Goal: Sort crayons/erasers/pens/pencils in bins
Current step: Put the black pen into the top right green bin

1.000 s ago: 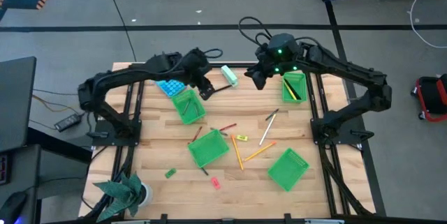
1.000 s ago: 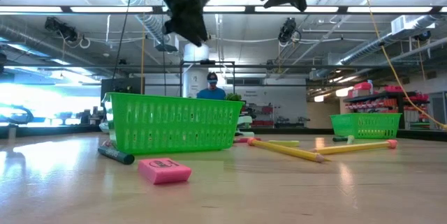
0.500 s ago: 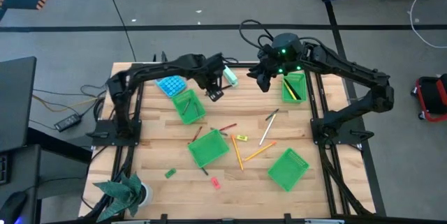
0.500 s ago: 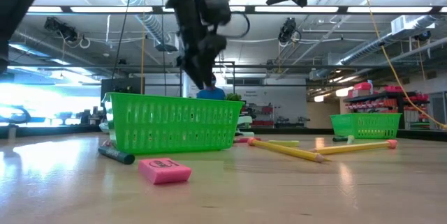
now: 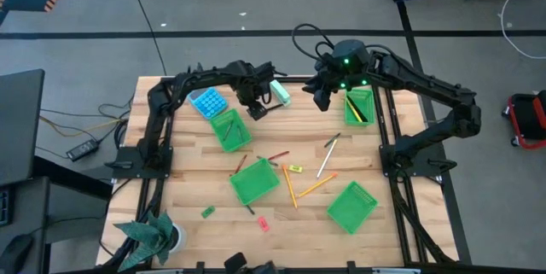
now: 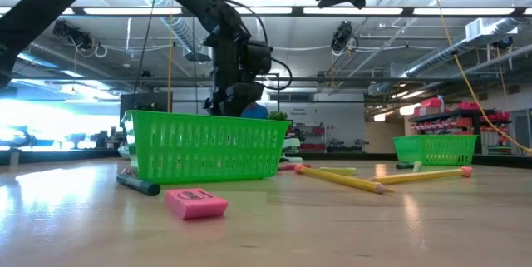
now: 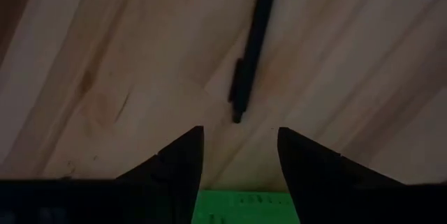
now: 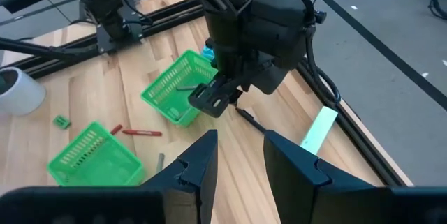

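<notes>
Now the left hand [image 5: 258, 108] sits lower and farther toward the frame's centre than it did 1 s ago — in the low view it has dropped from the top edge to just above the rim of the near bin [image 6: 206, 145]. Its wrist view shows the 2 fingers [image 7: 183, 160] spread apart with nothing between them, poised over a dark pen [image 7: 250, 49] lying on the bare tabletop [image 7: 126, 56]; the right wrist view puts that pen [image 8: 249, 120] just beside the upper-left bin [image 8: 176, 93]. I judge this a descent toward a grasp, not yet made.

The right hand [image 5: 322, 99] hangs at upper centre of the high view, much where it was, beside the upper-right bin [image 5: 359, 107], which already holds a few sticks; its fingers [image 8: 200, 169] stand apart and empty.

Most sorting remains — pencils [image 5: 289, 188], a crayon [image 5: 278, 154] and erasers [image 5: 264, 222] lie scattered mid-frame around the centre bin [image 5: 254, 183], and the lower-right bin [image 5: 351, 206] looks empty.
</notes>
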